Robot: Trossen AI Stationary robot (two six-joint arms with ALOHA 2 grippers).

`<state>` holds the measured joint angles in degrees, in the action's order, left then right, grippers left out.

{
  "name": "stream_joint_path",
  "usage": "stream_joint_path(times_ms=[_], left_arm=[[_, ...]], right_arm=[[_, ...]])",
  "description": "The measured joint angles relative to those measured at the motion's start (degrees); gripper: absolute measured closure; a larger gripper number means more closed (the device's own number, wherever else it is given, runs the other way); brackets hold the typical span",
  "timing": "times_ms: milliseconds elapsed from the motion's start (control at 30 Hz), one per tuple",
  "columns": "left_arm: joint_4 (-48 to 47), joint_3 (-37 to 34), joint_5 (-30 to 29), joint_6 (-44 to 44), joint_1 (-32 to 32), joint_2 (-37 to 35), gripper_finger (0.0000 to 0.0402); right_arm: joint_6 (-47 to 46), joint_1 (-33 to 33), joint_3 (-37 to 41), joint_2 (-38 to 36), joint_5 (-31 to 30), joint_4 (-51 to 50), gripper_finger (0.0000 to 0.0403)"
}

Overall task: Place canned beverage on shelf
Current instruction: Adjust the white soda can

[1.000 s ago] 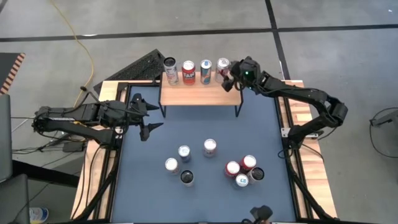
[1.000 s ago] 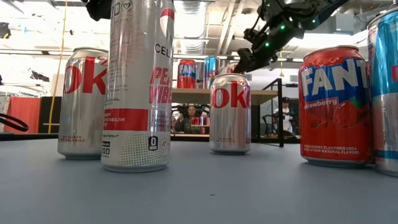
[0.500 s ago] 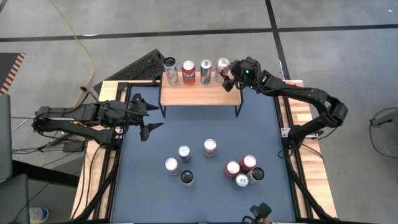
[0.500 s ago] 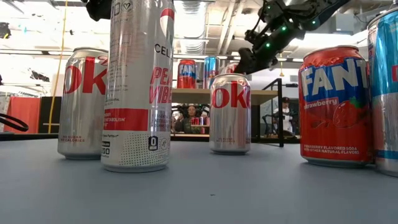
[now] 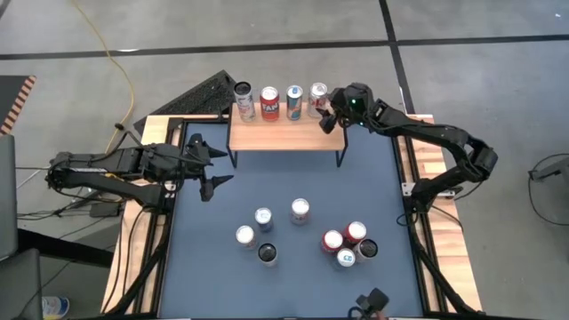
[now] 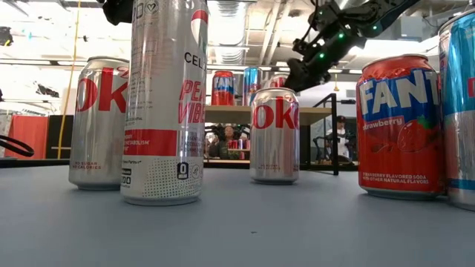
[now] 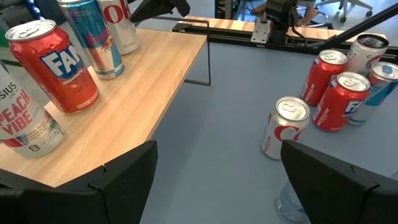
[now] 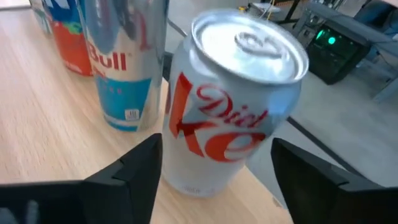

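Diet Coke can point(image 8: 233, 102), the canned beverage of this step, stands upright at the right-hand end of the shelf point(image 5: 284, 135), fourth in a row of four, just beside the blue Red Bull can point(image 8: 124, 68). Going from largest down: the blue worktop point(image 5: 284, 187) carries the shelf at its far edge and a loose group of cans nearer the camera. The right arm reaches over the shelf's end, and the right gripper point(image 5: 330, 110) has its jaws spread on either side of the Diet Coke can, not touching it as far as the wrist view shows. The left gripper point(image 5: 212, 166) waits at the worktop's left side, jaws spread and empty.

By my reading, the can is set down and the step in hand is closing the jaws on it again. To do it well, the jaws should close evenly and the arm should keep to its own line, so neither finger clips the can or nudges it into the Red Bull can; the can sits near the shelf's end, so a sideways brush could tip it off.

Readable writing: "Diet Coke" on the placed can, "Bull" on its neighbour, "FAN" on the red Fanta can point(image 7: 55, 65), and "PEACH VIBE" on the Celsius can point(image 7: 25, 121); in the low view "FANTA strawberry" shows on a can on the worktop
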<state>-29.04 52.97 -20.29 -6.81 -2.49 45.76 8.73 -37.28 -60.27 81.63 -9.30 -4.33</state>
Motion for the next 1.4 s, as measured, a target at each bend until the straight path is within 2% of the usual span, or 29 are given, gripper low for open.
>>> stream_joint_path(times_ms=[167,267,367,467,600,700,800,1000,1200,1400], left_arm=[[0.0,0.0,0.0,-0.1,0.0,0.0,0.0069],[-0.4,0.0,0.5,-0.1,0.0,0.0,0.0069],[-0.5,0.0,0.7,-0.2,0.0,0.0,0.0069],[-0.7,0.0,1.0,-0.1,0.0,0.0,0.0069],[-0.6,0.0,0.4,0.1,0.0,0.0,0.0069],[-0.3,0.0,0.2,0.3,0.0,0.0,0.0069],[0.2,0.0,0.1,0.4,0.0,0.0,0.0069],[0.1,0.0,0.0,-0.3,0.0,0.0,0.0069],[-1.5,0.0,0.5,-0.9,0.0,0.0,0.0069],[-1.5,0.0,0.5,-0.4,0.0,0.0,0.0069]], right_arm=[[1.7,0.0,0.0,-1.4,-1.1,-4.1,0.0142],[3.2,0.0,0.0,-4.6,-1.7,-8.0,0.0142],[3.8,0.1,0.0,-8.8,-2.6,-7.7,0.0142],[6.2,0.1,0.0,-11.8,-2.7,-1.3,0.0142],[6.8,-0.9,0.0,-11.9,-3.5,10.9,0.0142],[6.0,-2.0,-2.0,-9.1,0.1,15.0,0.0143],[4.8,-2.5,-5.9,-4.5,3.1,13.5,0.0143],[5.8,-1.6,-14.9,3.8,3.3,6.1,0.0143],[6.6,-1.9,-20.3,6.9,3.2,-6.1,0.0143],[8.7,-1.5,-22.8,6.0,3.3,-11.1,0.0121]])
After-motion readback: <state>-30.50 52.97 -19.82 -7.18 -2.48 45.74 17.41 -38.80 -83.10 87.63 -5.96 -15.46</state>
